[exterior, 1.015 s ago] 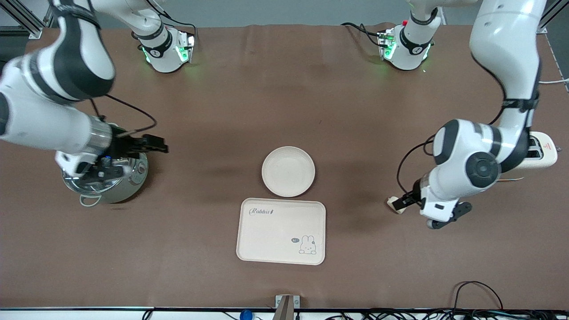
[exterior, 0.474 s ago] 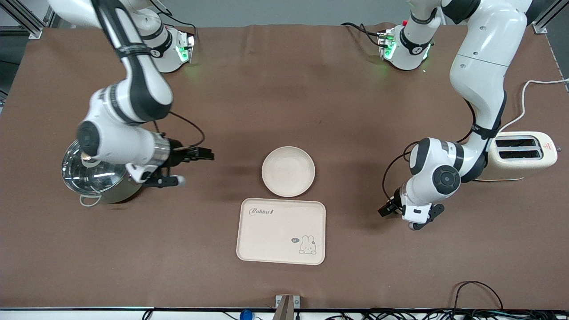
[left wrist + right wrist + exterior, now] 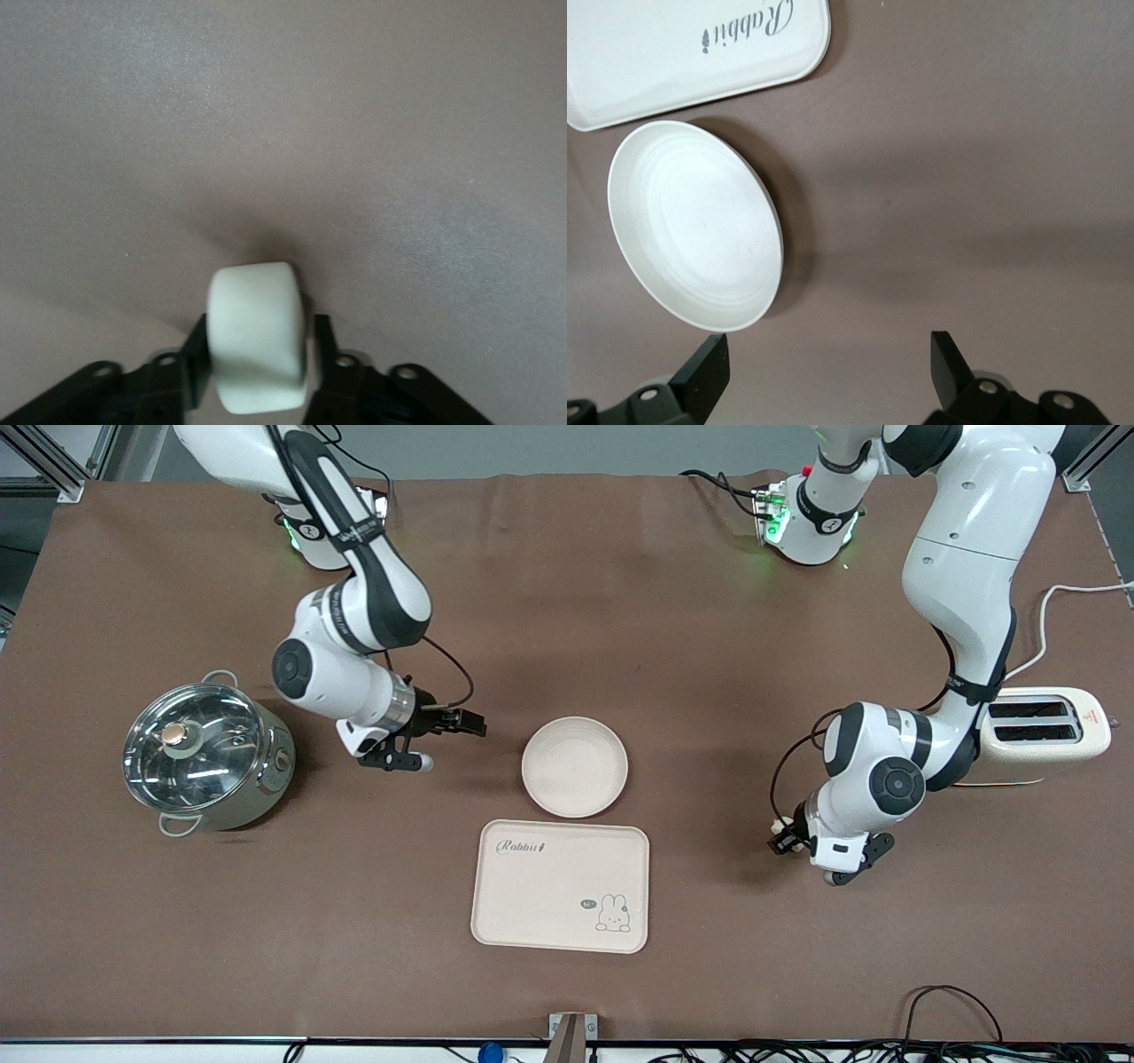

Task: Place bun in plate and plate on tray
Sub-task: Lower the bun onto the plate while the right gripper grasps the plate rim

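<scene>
The bun is a small cream lump held between the fingers of my left gripper, low over the brown table toward the left arm's end. In the left wrist view the bun fills the gap of the left gripper. The round cream plate lies empty at mid-table. The tray lies just nearer the camera than the plate. My right gripper is open and empty, beside the plate on the right arm's side. The right wrist view shows the gripper, the plate and the tray.
A steel pot with a glass lid stands toward the right arm's end. A cream toaster stands toward the left arm's end, its cord trailing off the table. Cables lie along the front edge.
My right arm has swung from over the pot to beside the plate. My left arm has drawn back off the toaster, and its gripper with the bun has come down toward the table.
</scene>
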You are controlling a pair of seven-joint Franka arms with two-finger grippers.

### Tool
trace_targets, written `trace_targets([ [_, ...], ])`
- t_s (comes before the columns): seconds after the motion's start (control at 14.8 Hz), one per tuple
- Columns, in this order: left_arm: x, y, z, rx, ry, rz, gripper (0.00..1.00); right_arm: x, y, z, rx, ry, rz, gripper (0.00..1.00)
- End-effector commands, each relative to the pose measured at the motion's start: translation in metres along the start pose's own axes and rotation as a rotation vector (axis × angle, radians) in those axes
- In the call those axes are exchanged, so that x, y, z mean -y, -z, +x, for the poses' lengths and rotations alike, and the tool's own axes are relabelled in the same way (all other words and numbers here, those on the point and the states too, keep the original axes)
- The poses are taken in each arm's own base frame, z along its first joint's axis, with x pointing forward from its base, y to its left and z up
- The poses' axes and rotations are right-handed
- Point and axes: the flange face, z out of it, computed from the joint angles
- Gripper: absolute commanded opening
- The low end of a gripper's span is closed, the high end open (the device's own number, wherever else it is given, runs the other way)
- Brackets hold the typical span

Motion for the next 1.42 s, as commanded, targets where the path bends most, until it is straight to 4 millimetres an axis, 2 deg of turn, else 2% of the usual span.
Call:
trace_targets([
  [0.0,-0.011,0.009,-0.004,-0.024,0.022,0.000,0.08,0.021,-0.024,-0.025,-0.042,-0.027,0.006,1.00],
  [0.14,-0.034,0.019,-0.025,-0.021,0.018,-0.020,0.04,0.024,-0.050,-0.027,-0.070,-0.034,-0.001,1.00],
  [0.27,-0.072,0.034,-0.062,-0.017,0.020,-0.053,0.05,0.034,-0.077,-0.023,-0.065,-0.053,0.009,0.98],
  [0.41,-0.116,0.047,-0.107,-0.013,0.042,-0.093,0.06,0.038,-0.095,-0.015,-0.054,-0.089,0.024,0.95],
  [0.54,-0.166,0.056,-0.178,-0.012,0.024,-0.120,0.08,0.048,-0.112,-0.017,-0.049,-0.089,0.031,0.92],
  [0.61,-0.180,0.056,-0.203,-0.007,0.027,-0.124,0.09,0.054,-0.117,-0.018,-0.047,-0.086,0.036,0.87],
  [0.88,-0.212,0.027,-0.285,0.019,0.005,-0.109,0.17,0.052,-0.129,-0.010,-0.059,-0.086,0.032,0.61],
  [0.95,-0.216,0.014,-0.297,0.028,0.000,-0.098,0.25,0.051,-0.131,-0.008,-0.067,-0.084,0.031,0.55],
  [1.02,-0.217,0.002,-0.302,0.032,-0.004,-0.094,0.37,0.049,-0.132,-0.008,-0.073,-0.084,0.030,0.49],
  [1.08,-0.219,-0.002,-0.308,0.034,-0.010,-0.094,0.63,0.049,-0.132,-0.007,-0.074,-0.084,0.030,0.42],
  [1.15,-0.219,-0.003,-0.309,0.035,-0.010,-0.093,0.84,0.049,-0.132,-0.007,-0.072,-0.082,0.029,0.33],
  [1.22,-0.219,0.001,-0.306,0.033,-0.006,-0.098,1.00,0.050,-0.132,-0.009,-0.072,-0.087,0.030,0.23],
  [1.29,-0.220,0.009,-0.304,0.028,-0.005,-0.104,1.00,0.049,-0.133,-0.010,-0.072,-0.089,0.027,0.14],
  [1.35,-0.224,0.029,-0.298,0.015,-0.004,-0.122,1.00,0.048,-0.134,-0.010,-0.072,-0.091,0.026,0.08],
])
